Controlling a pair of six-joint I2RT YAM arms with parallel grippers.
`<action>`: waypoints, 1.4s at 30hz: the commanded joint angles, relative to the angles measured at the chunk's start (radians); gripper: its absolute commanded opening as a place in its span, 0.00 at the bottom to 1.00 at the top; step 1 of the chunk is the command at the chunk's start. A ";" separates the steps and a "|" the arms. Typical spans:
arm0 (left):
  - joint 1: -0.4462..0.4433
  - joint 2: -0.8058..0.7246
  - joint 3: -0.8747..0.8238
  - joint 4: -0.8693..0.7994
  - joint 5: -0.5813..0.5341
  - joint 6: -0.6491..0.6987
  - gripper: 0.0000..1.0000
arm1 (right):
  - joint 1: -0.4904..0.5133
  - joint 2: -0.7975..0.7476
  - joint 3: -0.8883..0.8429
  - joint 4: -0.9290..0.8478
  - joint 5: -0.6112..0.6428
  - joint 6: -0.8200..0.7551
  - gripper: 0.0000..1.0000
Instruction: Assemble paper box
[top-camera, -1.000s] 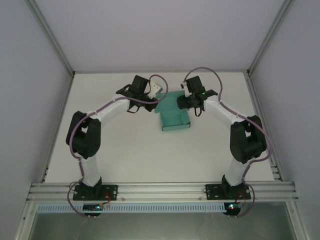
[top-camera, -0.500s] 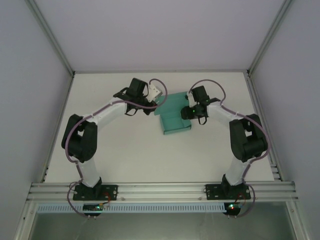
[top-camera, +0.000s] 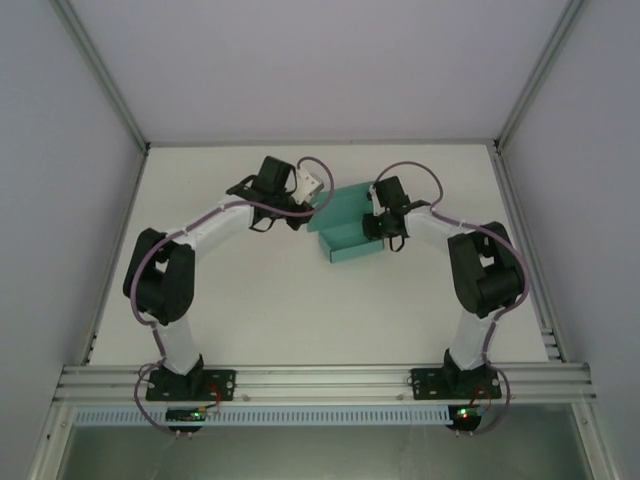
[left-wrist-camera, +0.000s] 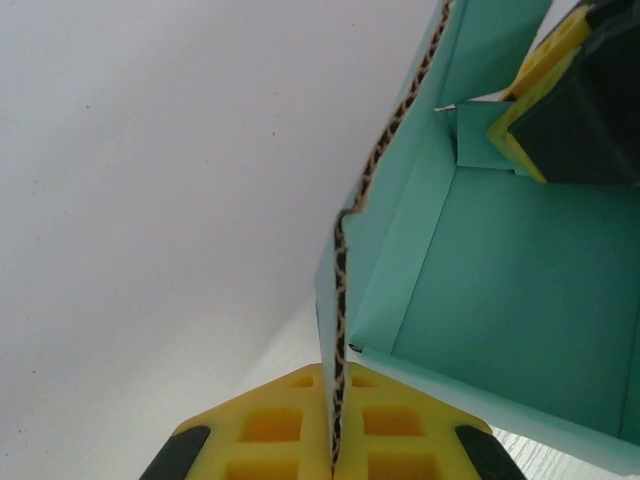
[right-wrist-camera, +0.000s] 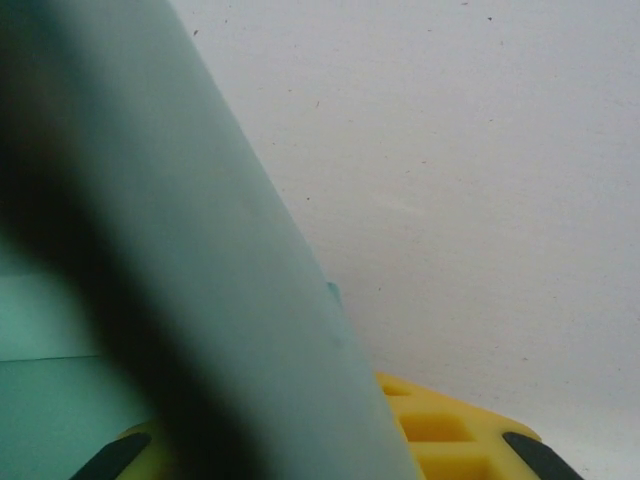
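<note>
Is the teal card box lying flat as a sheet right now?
No: the left wrist view shows the teal card box with walls folded up from its floor, one wall pinched in the left claw.

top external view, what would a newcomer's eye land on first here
The teal paper box, half folded with some walls raised, sits mid-way across the white table and is the one patch of colour. The left gripper pinches the bare corrugated edge of one wall between its yellow pads. The right gripper meets the box from the opposite side.
</note>
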 joint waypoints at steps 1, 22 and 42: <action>0.011 -0.019 0.001 0.053 -0.004 -0.044 0.06 | 0.017 -0.027 -0.084 -0.067 0.079 0.035 0.21; -0.012 0.181 0.274 -0.135 0.261 0.150 0.87 | 0.032 -0.199 -0.169 0.130 -0.005 -0.076 0.38; -0.008 -0.004 0.187 -0.045 0.333 0.144 0.00 | -0.154 -0.358 -0.227 0.046 -0.317 -0.115 0.60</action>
